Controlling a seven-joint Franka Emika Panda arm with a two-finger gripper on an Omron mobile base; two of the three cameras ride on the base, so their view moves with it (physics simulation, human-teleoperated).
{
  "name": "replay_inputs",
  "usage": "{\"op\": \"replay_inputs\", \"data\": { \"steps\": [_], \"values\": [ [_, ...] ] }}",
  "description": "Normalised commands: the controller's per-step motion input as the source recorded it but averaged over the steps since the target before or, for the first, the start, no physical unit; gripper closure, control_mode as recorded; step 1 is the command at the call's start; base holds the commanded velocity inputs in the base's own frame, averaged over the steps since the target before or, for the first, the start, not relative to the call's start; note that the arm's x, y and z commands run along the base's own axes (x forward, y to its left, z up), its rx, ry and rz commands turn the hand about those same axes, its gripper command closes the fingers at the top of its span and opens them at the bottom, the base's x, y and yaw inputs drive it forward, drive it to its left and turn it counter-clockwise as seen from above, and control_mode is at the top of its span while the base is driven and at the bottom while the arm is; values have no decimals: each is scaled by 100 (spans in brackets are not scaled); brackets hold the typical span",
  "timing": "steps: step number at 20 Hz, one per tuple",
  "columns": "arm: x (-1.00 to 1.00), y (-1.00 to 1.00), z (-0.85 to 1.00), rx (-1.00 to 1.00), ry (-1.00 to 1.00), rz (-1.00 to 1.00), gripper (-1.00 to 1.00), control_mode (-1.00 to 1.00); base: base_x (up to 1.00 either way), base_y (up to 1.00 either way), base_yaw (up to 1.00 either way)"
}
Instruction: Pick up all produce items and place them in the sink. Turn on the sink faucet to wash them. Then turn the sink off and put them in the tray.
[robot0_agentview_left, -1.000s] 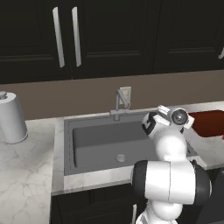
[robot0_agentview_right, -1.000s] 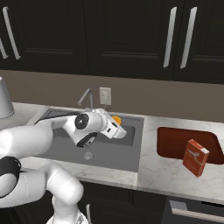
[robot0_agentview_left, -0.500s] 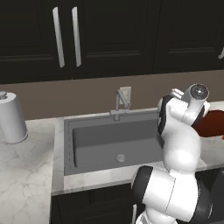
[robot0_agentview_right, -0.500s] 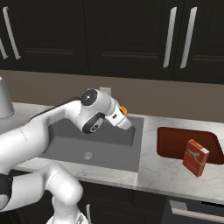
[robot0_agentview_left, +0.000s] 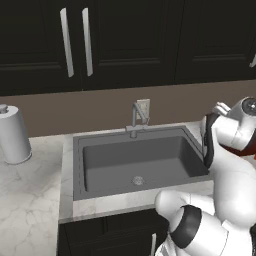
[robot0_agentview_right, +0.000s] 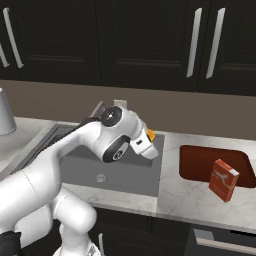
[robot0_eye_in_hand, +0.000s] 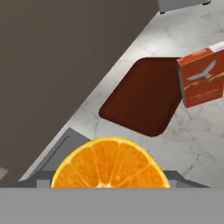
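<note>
With the orange half (robot0_eye_in_hand: 110, 164) clamped in the fingers above the sink's (robot0_agentview_right: 159, 165) right rim, only the tray (robot0_eye_in_hand: 144, 100) placement apparently remains.

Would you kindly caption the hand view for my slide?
An orange half, cut face showing, sits close before the camera, with the dark red tray and a red box beyond.

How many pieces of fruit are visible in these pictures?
1. An orange half sits at the gripper, over the sink's right edge, facing the tray. Others may be hidden behind the arm.
</note>
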Motion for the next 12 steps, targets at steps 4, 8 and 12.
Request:
{"op": "replay_inputs", "data": {
  "steps": [4, 8, 12],
  "values": [
    [-3, -26, 1, 2, 4, -20, 100, -100, 0, 0, 0],
    [0, -23, -10, 0, 1, -22, 100, -100, 0, 0, 0],
    [4, -28, -2, 2, 4, -15, 100, -100, 0, 0, 0]
  ]
}}
